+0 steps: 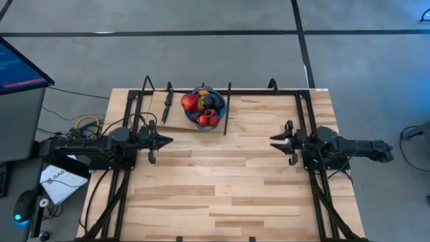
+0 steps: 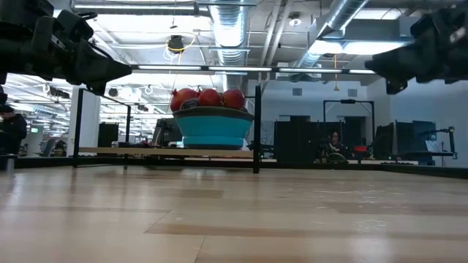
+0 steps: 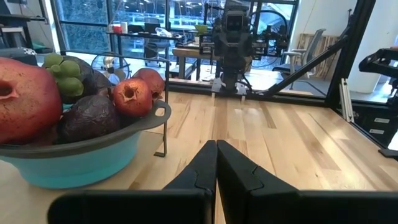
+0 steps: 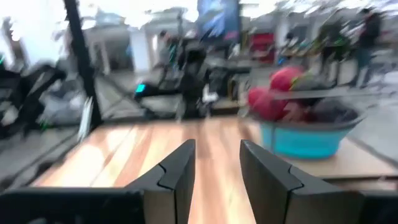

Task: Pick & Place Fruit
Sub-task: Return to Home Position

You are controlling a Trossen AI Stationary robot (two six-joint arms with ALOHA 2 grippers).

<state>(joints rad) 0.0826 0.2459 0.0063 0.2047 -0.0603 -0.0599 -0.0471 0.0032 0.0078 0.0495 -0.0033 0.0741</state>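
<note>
The fruit (image 1: 203, 107) lies piled in a round blue bowl (image 2: 214, 128) at the table's far edge, left of the middle: red, dark purple, orange and green pieces. The bowl stands on a wooden board (image 1: 176, 115). My left gripper (image 1: 168, 140) hovers level at the table's left, shut, its fingertips (image 3: 216, 146) closed on nothing, with the bowl (image 3: 81, 162) to its far side. My right gripper (image 1: 274, 140) hovers level at the table's right, open with nothing between its fingers (image 4: 217, 149). It points toward the left arm, and the fruit (image 4: 273, 99) sits well off to its far side.
A black-handled knife (image 1: 167, 104) lies on the board left of the bowl. Black frame posts (image 1: 228, 107) stand along the far edge and both sides. Bare wooden tabletop (image 1: 222, 181) lies between the two arms and toward the near edge.
</note>
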